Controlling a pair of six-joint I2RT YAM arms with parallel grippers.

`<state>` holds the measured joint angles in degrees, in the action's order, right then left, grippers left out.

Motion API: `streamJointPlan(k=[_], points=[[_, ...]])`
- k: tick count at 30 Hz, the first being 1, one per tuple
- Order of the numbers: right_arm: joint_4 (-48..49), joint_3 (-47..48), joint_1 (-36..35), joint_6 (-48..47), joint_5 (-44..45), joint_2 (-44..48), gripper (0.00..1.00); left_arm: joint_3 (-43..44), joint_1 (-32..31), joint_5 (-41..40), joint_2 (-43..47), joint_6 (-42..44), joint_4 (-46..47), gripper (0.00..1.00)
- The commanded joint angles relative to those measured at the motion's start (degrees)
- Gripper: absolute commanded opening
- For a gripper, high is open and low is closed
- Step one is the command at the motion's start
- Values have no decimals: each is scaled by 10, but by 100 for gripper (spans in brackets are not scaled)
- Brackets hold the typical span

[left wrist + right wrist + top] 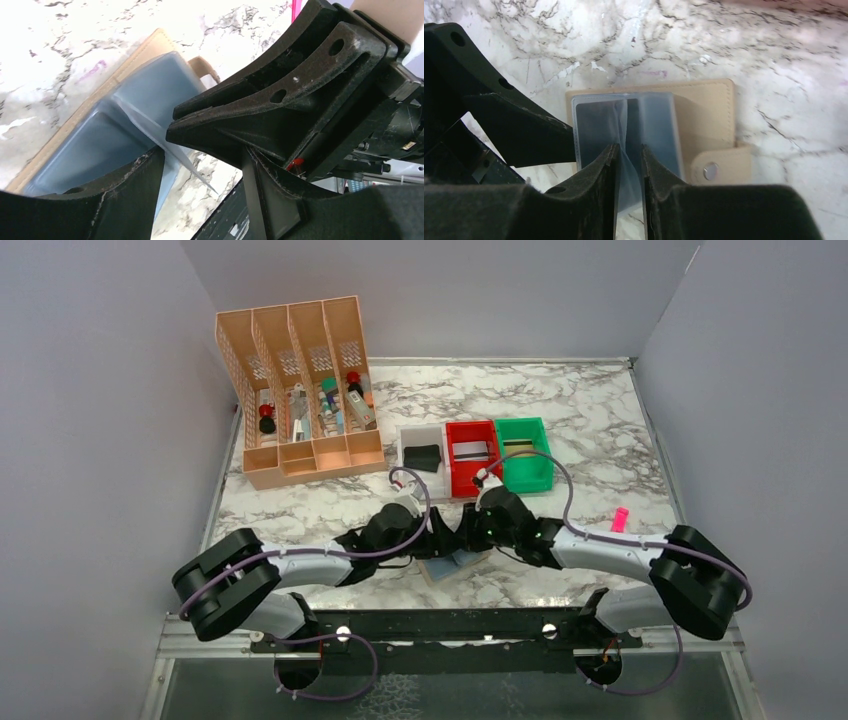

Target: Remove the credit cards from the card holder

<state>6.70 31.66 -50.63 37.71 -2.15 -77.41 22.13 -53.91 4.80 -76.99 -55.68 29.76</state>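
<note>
The card holder [706,115] lies open on the marble, tan with a snap tab [719,169] and pale blue clear pockets [596,125]. One thin pocket leaf stands up between the fingers of my right gripper [629,150], whose jaws are a narrow gap apart around it. My left gripper [202,170] hangs over the holder, jaws wide apart, with that leaf's corner in the gap. Both grippers meet over the holder [450,566] in the top view. A black credit card [422,456] lies in the white bin and a silvery one [471,451] in the red bin. Whether the pockets hold cards I cannot tell.
White [408,436], red [456,480] and green [540,475] bins stand in a row just behind the grippers. A tall orange desk organiser [300,455] stands at the back left. A pink stick [620,519] lies on the marble to the right.
</note>
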Motion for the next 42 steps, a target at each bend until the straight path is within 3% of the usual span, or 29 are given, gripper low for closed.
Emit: streamJointPlan(k=[1,13,19,22,32,37,42], points=[[-41,-14,-2,8,53,51,30,33,-9,13,-28,8,39,61],[-173,-33,-2,51,213,148,33,77,-17,19,-100,20,44,65],[-181,-28,-2,26,222,182,34,57,-17,-5,-53,31,28,67],[-136,-32,-2,-18,160,194,38,53,-17,-24,-28,36,-7,68],[-49,0,-2,-67,-46,102,30,47,-17,-131,79,38,-178,70],[-117,37,-2,-82,64,38,33,33,-17,-148,130,44,-207,72],[-151,52,-2,-107,142,-12,37,26,-17,-91,123,78,-169,76]])
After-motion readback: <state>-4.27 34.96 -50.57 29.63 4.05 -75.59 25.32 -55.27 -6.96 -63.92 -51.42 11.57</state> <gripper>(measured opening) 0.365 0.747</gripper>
